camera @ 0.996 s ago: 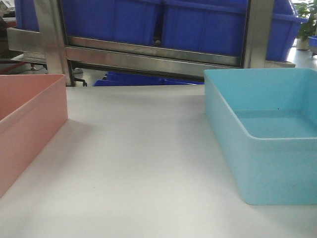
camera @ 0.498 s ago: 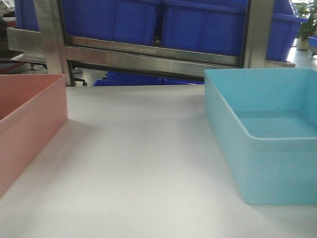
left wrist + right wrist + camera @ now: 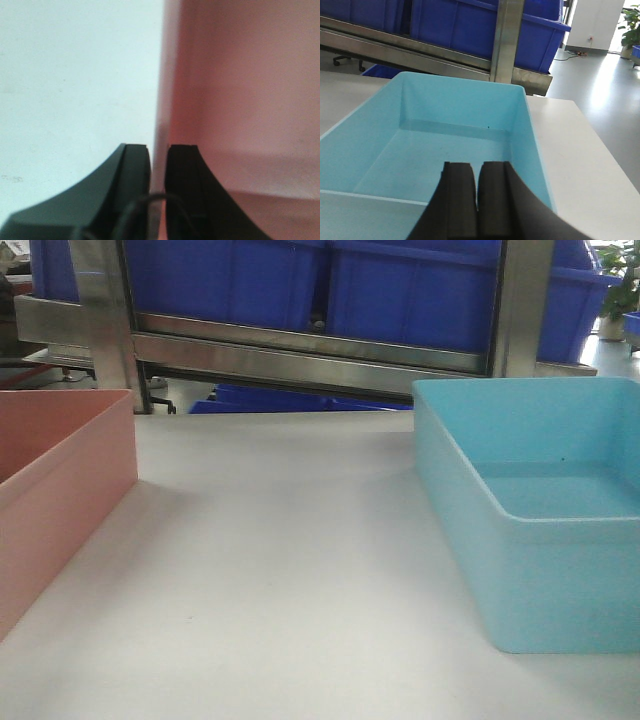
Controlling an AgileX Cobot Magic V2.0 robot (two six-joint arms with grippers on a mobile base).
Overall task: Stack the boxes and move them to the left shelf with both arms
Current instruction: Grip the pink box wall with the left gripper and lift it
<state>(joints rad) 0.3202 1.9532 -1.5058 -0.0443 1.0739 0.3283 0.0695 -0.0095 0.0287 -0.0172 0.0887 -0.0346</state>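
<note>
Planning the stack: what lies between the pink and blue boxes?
Nothing: the front view shows bare white tabletop between the pink box and the blue box.

Soft, even light up front: the pink box (image 3: 60, 470) lays only a faint shadow rightward on the white tabletop (image 3: 280, 570). In the right wrist view, daylight glare bleaches the floor (image 3: 605, 75) at upper right. The left wrist view is hazy throughout, with the left gripper (image 3: 159, 160) near-black and soft-edged along the bottom.

Open over white tabletop (image 3: 280, 570) toward 12 o'clock; walled at 9 by pink tub (image 3: 60, 470), at 3 by blue tub (image 3: 530, 540); steel rack (image 3: 300, 358) beyond.
</note>
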